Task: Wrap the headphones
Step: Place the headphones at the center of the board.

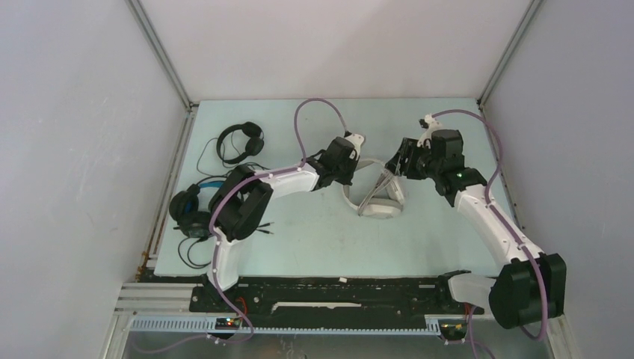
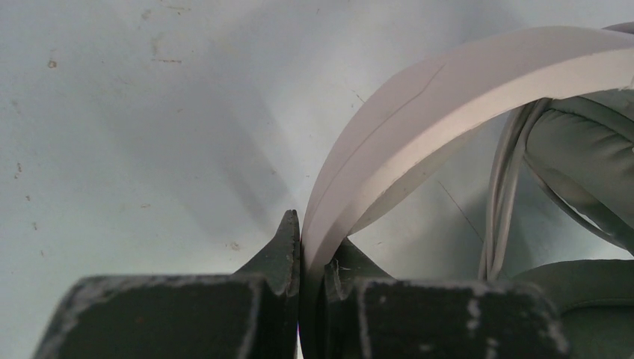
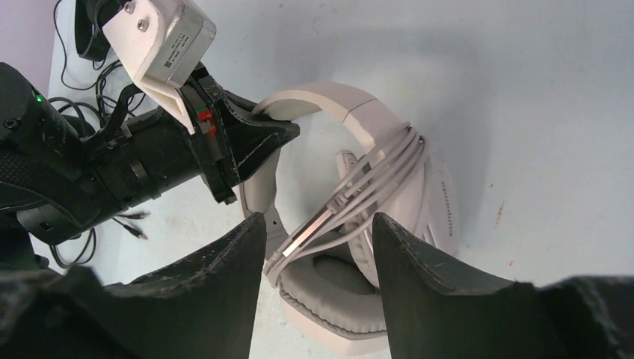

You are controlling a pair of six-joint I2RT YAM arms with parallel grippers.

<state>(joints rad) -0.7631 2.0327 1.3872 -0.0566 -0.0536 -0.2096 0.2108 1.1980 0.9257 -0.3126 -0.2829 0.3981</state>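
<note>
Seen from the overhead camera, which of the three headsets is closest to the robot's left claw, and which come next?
1. White headset, mid-table: the left gripper is clamped on its headband.
2. Slim black headset, toward the far left of the table.
3. Blue-lined black headset, at the left edge, nearer the arm bases; farthest.

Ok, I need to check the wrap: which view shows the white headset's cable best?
Right wrist: the cable lies looped across the white headset. Left wrist shows a short stretch; the top view barely resolves it.
</note>
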